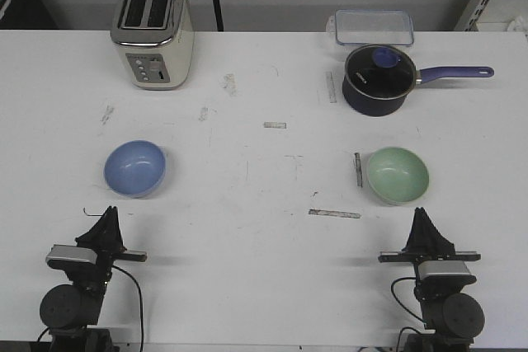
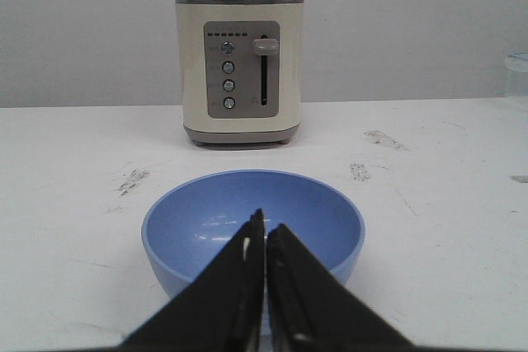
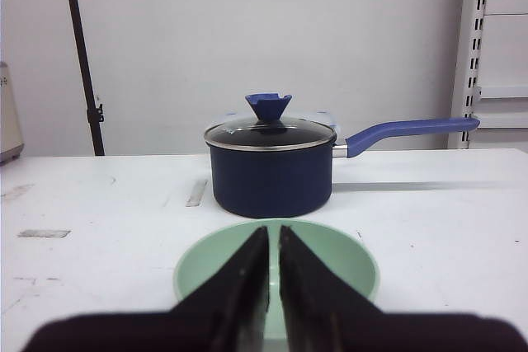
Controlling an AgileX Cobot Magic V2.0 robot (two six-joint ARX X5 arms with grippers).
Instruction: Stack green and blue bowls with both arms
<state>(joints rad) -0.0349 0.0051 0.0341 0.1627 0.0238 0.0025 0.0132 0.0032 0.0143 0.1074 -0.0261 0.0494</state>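
The periwinkle blue bowl [image 1: 134, 167] [image 2: 253, 224] rests upright on the left half of the white table. The pale mint green bowl [image 1: 398, 175] [image 3: 318, 265] rests upright on the right half, well apart from it. My left gripper [image 1: 110, 213] [image 2: 265, 226] hangs short of the blue bowl on the near side, shut and holding nothing. My right gripper [image 1: 421, 215] [image 3: 273, 232] hangs the same way just short of the green bowl, its fingers together with only a thin slit and nothing between them.
A cream toaster [image 1: 153, 30] [image 2: 239, 68] stands at the back left. A dark navy saucepan [image 1: 378, 80] [image 3: 271, 166] with glass lid and purple handle stands behind the green bowl, a clear lidded container [image 1: 373, 26] behind it. Tape strips and scuffs mark the table [image 1: 264, 228].
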